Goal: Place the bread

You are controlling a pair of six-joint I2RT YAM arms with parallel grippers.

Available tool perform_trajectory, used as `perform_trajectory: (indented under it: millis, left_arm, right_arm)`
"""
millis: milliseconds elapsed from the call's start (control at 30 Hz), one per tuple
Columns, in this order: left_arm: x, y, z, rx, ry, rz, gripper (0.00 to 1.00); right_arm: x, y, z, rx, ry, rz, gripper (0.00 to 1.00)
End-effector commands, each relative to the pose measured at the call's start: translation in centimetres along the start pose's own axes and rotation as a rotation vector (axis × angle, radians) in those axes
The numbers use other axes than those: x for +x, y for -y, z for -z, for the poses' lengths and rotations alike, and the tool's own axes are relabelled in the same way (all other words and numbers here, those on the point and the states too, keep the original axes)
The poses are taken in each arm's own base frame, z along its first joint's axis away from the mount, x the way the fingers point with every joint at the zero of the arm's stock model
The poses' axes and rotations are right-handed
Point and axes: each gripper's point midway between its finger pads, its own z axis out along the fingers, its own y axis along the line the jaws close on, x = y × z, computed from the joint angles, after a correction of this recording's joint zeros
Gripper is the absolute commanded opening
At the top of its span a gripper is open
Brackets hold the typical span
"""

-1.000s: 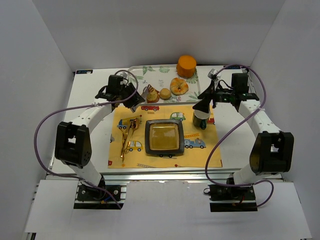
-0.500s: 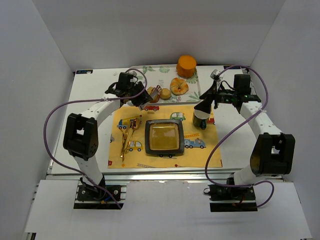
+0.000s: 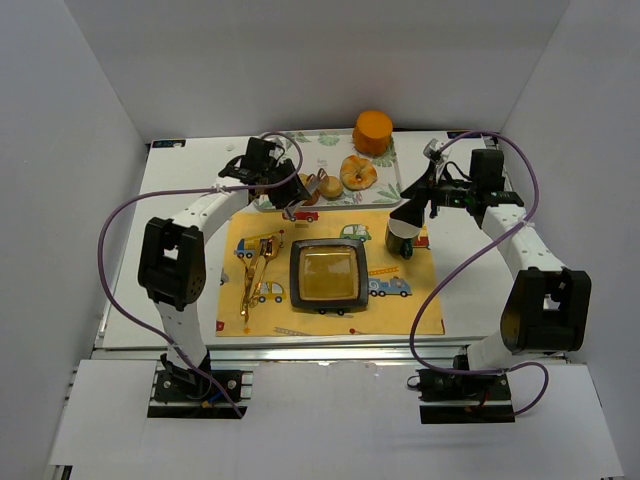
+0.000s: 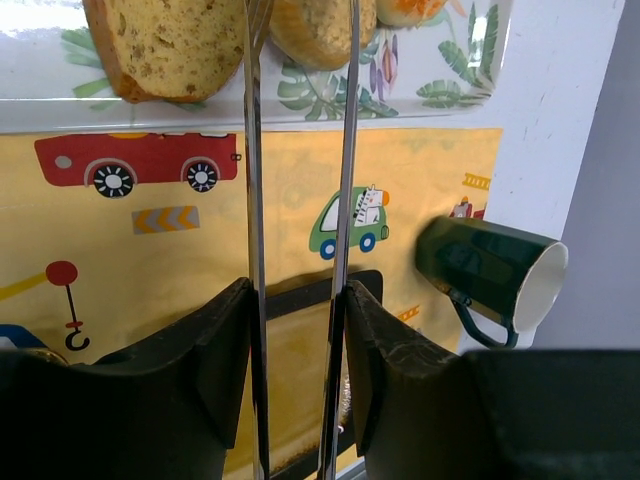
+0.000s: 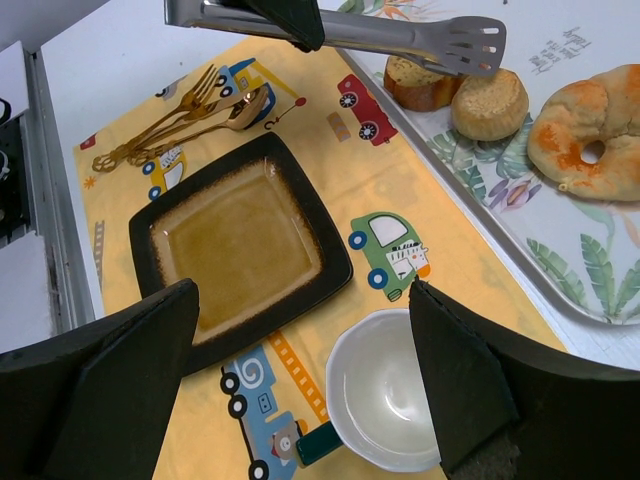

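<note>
Clamping a pair of metal tongs (image 4: 252, 180) between its two fingers, the left gripper (image 4: 297, 295) reaches out over the far edge of the yellow car-print placemat (image 4: 150, 250), with both tong blades running forward side by side and a narrow gap between them. In the left wrist view the bread (image 4: 305, 28) sits on the leaf-patterned tray (image 4: 400, 90) just past the blades, mostly framed between them, with the right blade crossing its edge. The right wrist view puts the slotted tong tips right over the bun. Whether metal touches crust cannot be told. A darker toasted piece (image 4: 170, 45) lies just beside the bun on its left, and a ring-shaped bagel (image 3: 358, 172) lies to its right. Nearer the arms, a square dark plate (image 3: 328, 276) rests mid-mat with gold cutlery (image 3: 255, 275) to its left. The right gripper (image 5: 305, 290) hangs spread wide and holding nothing above a green mug (image 5: 385, 405).
</note>
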Motion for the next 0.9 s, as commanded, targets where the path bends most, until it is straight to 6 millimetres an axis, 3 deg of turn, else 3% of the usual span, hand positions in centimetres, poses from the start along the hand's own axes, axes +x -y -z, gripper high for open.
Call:
perform_trajectory:
  millis: [0,367,867]
  left_arm:
    - [-0.3,0.8,0.7,-0.005,-0.009,-0.041,0.50]
    - [0.3,0.0,1.9,-0.066,-0.045,-0.079,0.51]
    - [0.4,2.3,1.4,0.052,-0.054,-0.013,0.52]
  right_arm:
    - [-1.2,-0.8,0.5,-0.015,0.035,0.038,0.89]
    - [-1.2,-0.9,0.5,-0.022,0.044,0.030,0.89]
    - [-1.2,-0.9,0.6,-0.024,0.050,0.035,0.89]
